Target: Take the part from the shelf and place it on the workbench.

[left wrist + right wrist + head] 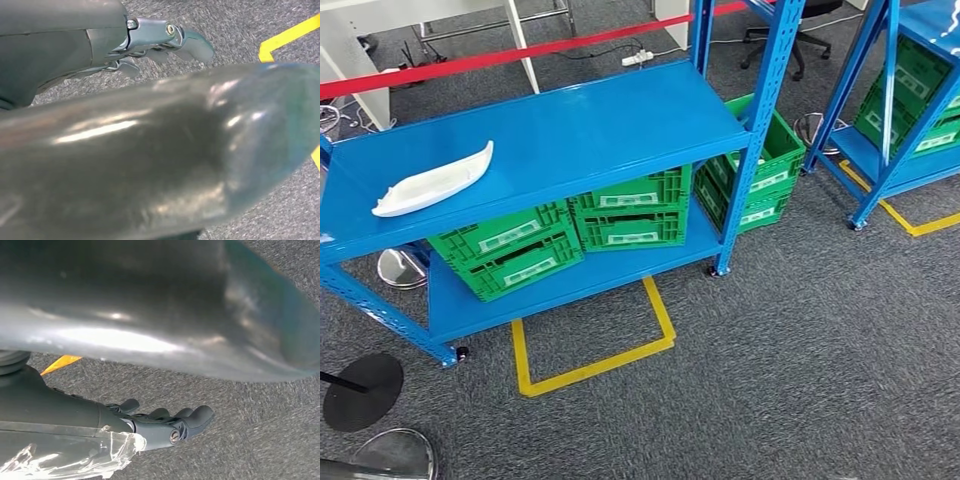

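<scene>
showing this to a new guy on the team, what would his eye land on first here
First the white part, a long curved piece lying alone toward the left end of the blue shelf top. Next the green crates packed on the lower level beneath it, and the yellow floor marking taped on the grey carpet in front of the shelf.
</scene>
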`<state>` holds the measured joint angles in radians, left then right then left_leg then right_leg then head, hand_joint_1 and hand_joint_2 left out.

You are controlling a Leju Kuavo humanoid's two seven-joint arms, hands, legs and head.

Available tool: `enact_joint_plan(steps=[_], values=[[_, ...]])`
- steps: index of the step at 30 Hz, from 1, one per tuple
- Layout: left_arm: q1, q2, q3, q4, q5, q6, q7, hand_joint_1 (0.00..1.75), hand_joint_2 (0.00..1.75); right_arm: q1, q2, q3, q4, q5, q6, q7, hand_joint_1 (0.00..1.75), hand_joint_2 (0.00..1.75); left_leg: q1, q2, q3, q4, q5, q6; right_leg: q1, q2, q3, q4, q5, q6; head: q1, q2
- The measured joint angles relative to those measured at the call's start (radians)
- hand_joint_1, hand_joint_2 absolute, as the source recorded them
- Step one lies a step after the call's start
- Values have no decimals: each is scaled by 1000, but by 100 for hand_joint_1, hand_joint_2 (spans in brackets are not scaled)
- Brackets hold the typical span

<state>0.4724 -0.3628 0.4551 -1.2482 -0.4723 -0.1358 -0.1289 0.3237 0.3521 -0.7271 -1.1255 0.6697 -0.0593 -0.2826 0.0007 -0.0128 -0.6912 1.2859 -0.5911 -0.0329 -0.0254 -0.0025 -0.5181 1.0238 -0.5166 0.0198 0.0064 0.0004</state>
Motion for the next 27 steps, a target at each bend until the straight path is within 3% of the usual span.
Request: enact_joint_plan(steps=[1,3,5,6,8,10,12,14,15,16,18,20,21,23,25,27], values=[[0,0,0,0,0,0,0,0,0,0,0,0,0,2,1,-1,0,0,4,1,-1,-18,31,-3,-3,-1,8,0,-6,4,0,0],[1,0,0,0,1,0,0,0,0,1,0,0,0,8,5,-3,0,0,8,25,40,-136,122,-7,-9,-7,24,0,-20,15,-2,0],[-4,0,0,0,1,0,-2,0,0,3,0,-1,1,15,10,-5,0,0,2,64,83,-239,162,-3,-6,-16,36,-1,-37,29,-12,0],[-7,0,-1,-1,1,0,-4,0,0,4,0,-1,1,18,11,-6,0,0,-1,75,89,-259,161,3,-3,-23,41,-4,-44,35,-16,0],[-9,-1,-2,-2,1,0,-7,0,0,3,0,-1,1,21,13,-7,0,0,-2,58,89,-265,151,22,0,-43,56,-17,-50,46,-16,0],[-5,-1,-1,-3,1,0,-9,0,0,-1,0,-1,1,22,14,-7,0,0,1,38,93,-270,151,38,-1,-37,59,-1,-68,54,-10,0],[-3,-2,0,-3,1,0,-9,0,0,-3,0,-1,2,24,15,-7,0,0,1,20,99,-273,147,51,1,-14,9,104,-124,54,-4,0],[-2,-2,0,-3,1,0,-10,0,0,-4,0,-2,5,27,15,-7,0,0,-3,-2,103,-273,141,60,6,-4,-75,242,-173,49,-3,0],[-1,-2,0,-3,1,0,-10,0,0,-4,0,-3,6,34,19,-10,0,0,-6,-14,107,-272,139,62,9,-2,-104,276,-172,46,-3,0],[-1,-2,1,-3,1,0,-10,0,0,-6,0,-7,8,47,28,-17,0,0,-8,-26,112,-272,136,63,11,1,-114,271,-148,42,-3,0],[0,-2,1,-3,0,-2,-10,0,0,-13,-1,-27,14,87,57,-41,0,0,-11,-53,124,-272,129,62,14,22,-82,159,-60,32,-3,0],[0,-1,0,-3,0,-3,-10,0,0,-24,-1,-61,22,120,79,-62,0,0,-14,-77,132,-270,123,55,14,56,-42,49,-2,25,-3,0],[0,-1,0,-3,0,-3,-9,0,0,-30,-1,-77,25,128,83,-67,0,0,-15,-86,132,-270,122,51,15,65,-33,24,7,23,-4,0],[3,-1,0,-4,-1,-3,-9,0,0,-40,-1,-98,29,136,87,-74,0,0,-14,-101,129,-273,124,42,16,53,-27,18,9,16,-4,0],[5,-1,0,-4,-1,-3,-9,0,0,-48,-1,-112,34,144,90,-82,0,0,-15,-79,121,-259,112,31,13,39,-19,11,15,5,-7,0],[4,0,-1,-4,-1,-3,-10,0,0,-55,-1,-129,42,150,91,-89,0,0,-15,-29,81,-176,62,17,9,22,-15,4,17,-3,-13,0]])
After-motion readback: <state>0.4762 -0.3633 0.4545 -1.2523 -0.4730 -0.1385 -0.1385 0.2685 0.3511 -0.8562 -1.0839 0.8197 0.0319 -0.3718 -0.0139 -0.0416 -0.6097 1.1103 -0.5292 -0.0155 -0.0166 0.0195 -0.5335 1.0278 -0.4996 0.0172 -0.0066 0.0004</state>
